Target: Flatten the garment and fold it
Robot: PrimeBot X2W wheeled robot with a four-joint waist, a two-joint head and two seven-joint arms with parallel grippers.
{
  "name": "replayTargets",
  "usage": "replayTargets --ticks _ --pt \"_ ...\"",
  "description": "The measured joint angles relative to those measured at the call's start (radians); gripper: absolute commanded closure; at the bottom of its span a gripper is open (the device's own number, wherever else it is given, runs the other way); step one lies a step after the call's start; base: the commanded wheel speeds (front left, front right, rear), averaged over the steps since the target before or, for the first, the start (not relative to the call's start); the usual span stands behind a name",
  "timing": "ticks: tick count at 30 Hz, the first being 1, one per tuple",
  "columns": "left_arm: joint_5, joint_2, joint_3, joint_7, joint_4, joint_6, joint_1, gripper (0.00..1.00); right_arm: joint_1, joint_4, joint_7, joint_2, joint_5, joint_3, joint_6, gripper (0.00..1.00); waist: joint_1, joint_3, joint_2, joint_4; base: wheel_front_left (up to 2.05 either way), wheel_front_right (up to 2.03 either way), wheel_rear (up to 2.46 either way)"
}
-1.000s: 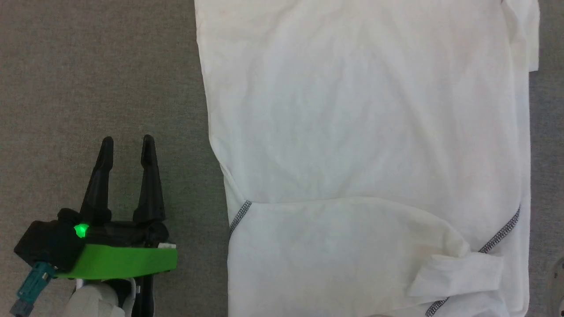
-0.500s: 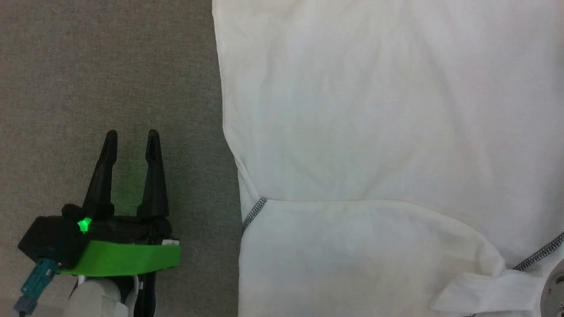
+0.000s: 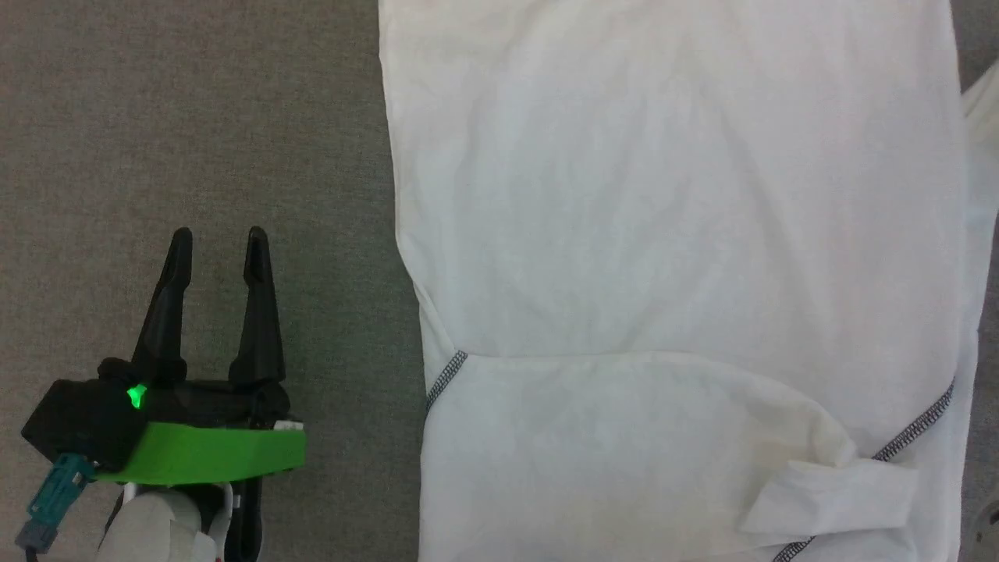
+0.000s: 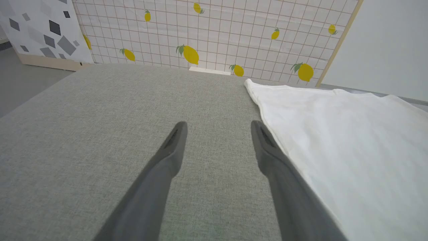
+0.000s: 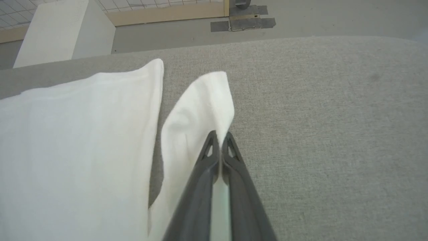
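The garment (image 3: 671, 234), a white T-shirt with grey zigzag seams (image 3: 446, 378), lies spread over the right part of the grey surface in the head view, a sleeve piece (image 3: 827, 496) folded over at the lower right. My left gripper (image 3: 217, 242) hovers open and empty to the garment's left; its fingers (image 4: 174, 144) stand apart beside the garment's (image 4: 351, 140) edge. My right gripper (image 5: 220, 135) is shut on a loose flap (image 5: 200, 107) at the side edge of the garment (image 5: 67, 134), lifted slightly off the surface.
The grey fabric surface (image 3: 195, 117) stretches bare left of the shirt. A lemon-print wall (image 4: 217, 33) stands beyond its far edge. A rigid white box (image 5: 50, 33) and taped floor patches (image 5: 247, 20) lie past the edge in the right wrist view.
The head view is framed much as before. The garment's right edge flap now reaches further right and is raised. The left gripper has stayed open in about the same place.
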Motion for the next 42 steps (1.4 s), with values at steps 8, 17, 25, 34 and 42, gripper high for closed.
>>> replayTargets --ticks 8,17,25,34,42 --pt "0.0 0.014 0.01 0.02 0.005 0.014 0.054 0.0 0.092 0.008 -0.03 -0.072 0.004 -0.113 0.0 1.0 0.0 -0.122 0.0 -0.032 0.0 0.0 0.0" --pt "-0.006 0.02 0.008 0.045 0.001 0.031 0.119 0.0 0.203 0.025 -0.071 -0.185 0.016 -0.268 0.0 1.0 -0.0001 -0.254 0.0 -0.067 0.0 0.0 0.0" --pt "-0.016 0.02 0.005 0.058 -0.006 0.047 0.172 0.0 0.267 0.052 -0.076 -0.246 0.044 -0.305 0.0 1.0 -0.0002 -0.365 0.0 -0.104 0.0 0.0 0.0" --pt "-0.018 0.019 -0.009 0.063 -0.015 0.054 0.201 0.0 0.324 -0.023 -0.026 -0.245 0.215 -0.106 0.0 1.0 -0.0002 -0.438 0.0 -0.124 0.0 0.0 0.0" --pt "-0.019 0.018 -0.011 0.071 -0.026 0.07 0.218 0.0 0.351 -0.241 0.144 -0.135 0.397 0.131 0.0 1.0 -0.0002 -0.47 0.0 -0.125 0.0 0.0 0.0"
